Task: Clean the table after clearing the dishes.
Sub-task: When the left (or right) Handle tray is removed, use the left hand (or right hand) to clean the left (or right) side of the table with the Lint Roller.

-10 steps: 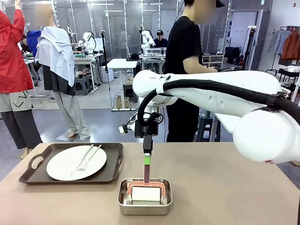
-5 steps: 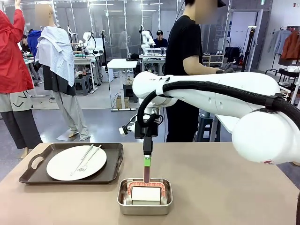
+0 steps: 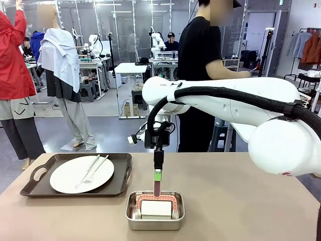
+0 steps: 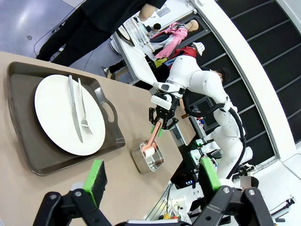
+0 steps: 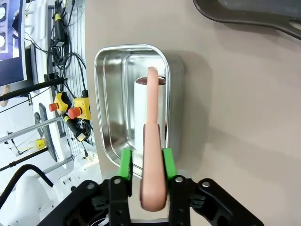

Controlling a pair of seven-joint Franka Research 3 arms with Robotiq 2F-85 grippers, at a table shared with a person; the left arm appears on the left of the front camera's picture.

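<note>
right end effector (image 5: 147,162): green pads squeezed onto the pink handle (image 5: 153,103) from both sides, so it's pinching that, right above the steel pan (image 3: 154,224)
roller (image 3: 156,207): the white roll sits down inside the pan with the pan walls all around it, and its handle pokes up out of the top
left end effector (image 4: 151,174): fingers spread wide with nothing between them, hanging high over the desk (image 3: 241,201)
plate (image 3: 62,178): on the dark tray (image 3: 122,165) at the desk's far left, with the knife (image 4: 74,108) and fork (image 4: 82,110) lying side by side on it
gap: tray and pan are near each other but not touching
in the way: the big white right arm (image 3: 225,100) cuts across from the right and hides the middle of the person (image 3: 198,50) in black standing at the far side
vs a second ago: from the front the right end effector is in the same spot over the pan; tray, plate and pan haven't budged; the person's forearm now reaches further right
</note>
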